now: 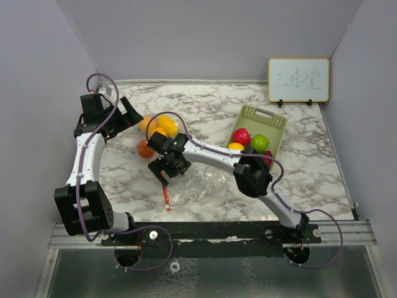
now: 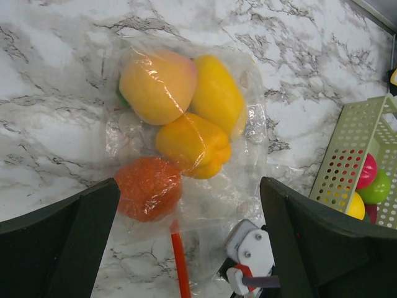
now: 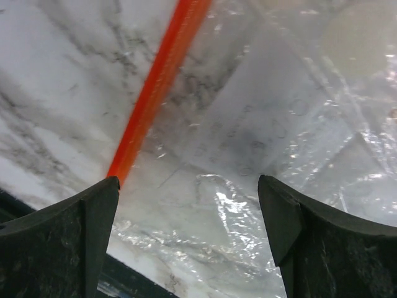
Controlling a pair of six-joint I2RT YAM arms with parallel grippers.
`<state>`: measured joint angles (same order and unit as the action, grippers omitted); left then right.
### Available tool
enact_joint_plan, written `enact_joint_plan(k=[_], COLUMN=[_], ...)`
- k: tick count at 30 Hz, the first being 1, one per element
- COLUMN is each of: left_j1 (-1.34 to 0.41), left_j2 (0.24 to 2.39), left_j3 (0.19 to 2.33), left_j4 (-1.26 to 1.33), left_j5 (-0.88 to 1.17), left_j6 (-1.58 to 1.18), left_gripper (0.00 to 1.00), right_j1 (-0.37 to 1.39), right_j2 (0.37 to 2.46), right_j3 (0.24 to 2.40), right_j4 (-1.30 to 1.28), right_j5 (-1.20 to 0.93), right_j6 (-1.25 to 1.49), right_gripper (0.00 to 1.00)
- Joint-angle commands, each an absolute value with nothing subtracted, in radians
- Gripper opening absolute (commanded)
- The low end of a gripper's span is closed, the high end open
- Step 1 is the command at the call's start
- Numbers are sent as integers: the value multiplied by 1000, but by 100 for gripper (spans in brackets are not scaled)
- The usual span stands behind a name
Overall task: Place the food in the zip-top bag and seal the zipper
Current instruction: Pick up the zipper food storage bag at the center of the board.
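I am watching the worktop [image 1: 211, 105]. The zip-top bag [image 2: 248, 186] is lying flat and empty left of centre, with four pieces of food [image 2: 158, 84] in a separate clear bag behind it. The basket [image 1: 254, 115] at the right rear is holding more. The left end effector [image 2: 188, 182] is hanging spread over the bag of food. The right end effector [image 3: 187, 180] is hanging spread low over the orange zipper [image 3: 155, 87]. Neither is holding anything. I am judging loading unfinished; the next move calls for keeping the mouth open.
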<state>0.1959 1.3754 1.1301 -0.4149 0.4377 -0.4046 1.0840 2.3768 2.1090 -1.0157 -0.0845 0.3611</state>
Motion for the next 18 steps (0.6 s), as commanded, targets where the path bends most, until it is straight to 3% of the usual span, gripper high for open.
enact_joint_plan(k=[1, 18], left_j1=[197, 192], left_j2=[1348, 1306], left_j3=[1160, 1108], left_j4=[-430, -411], left_j5=[382, 408], left_j6=[-388, -396], left_gripper=[99, 99], right_j1=[1075, 1077], right_j2=[2407, 2447], right_j3=[2100, 2141], right_j4=[-969, -936], right_j5=[37, -83], right_j6=[385, 456], right_gripper=[91, 87])
